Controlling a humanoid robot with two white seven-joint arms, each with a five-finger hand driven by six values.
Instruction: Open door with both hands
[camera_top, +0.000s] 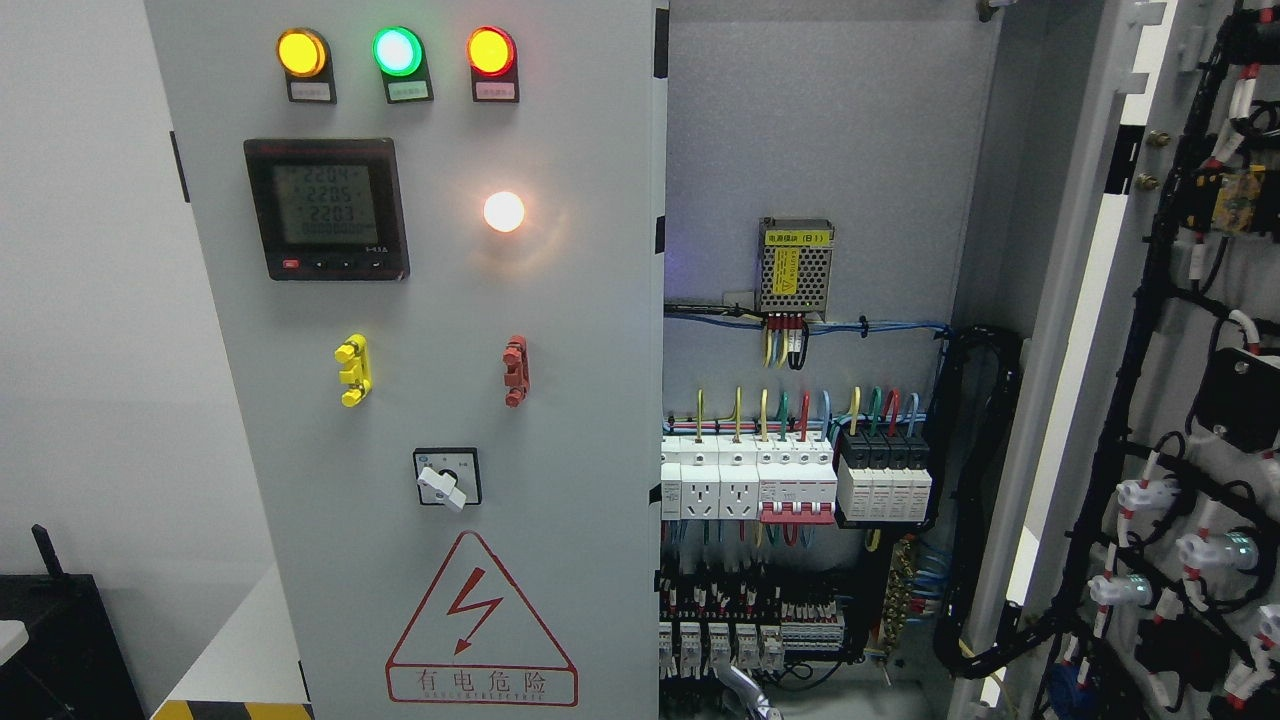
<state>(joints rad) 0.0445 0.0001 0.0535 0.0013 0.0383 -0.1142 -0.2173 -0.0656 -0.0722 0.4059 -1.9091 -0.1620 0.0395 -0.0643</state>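
right door (1150, 400) swung open, left door (450, 400) closed

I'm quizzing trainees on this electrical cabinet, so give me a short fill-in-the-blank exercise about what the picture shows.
1. Of the three lamps atop the left door, the green lamp sits in the ____.
2. The right door is swung ____, showing the wiring inside.
3. The handle below the meter is ____ in colour.
4. The warning triangle lies ____ the rotary switch.

Missing words: middle; open; yellow; below

Left door (560, 400) looks like matt painted grey metal, smooth; meter (327, 209) is glossy black plastic; wires (800, 410) shiny plastic-coated.
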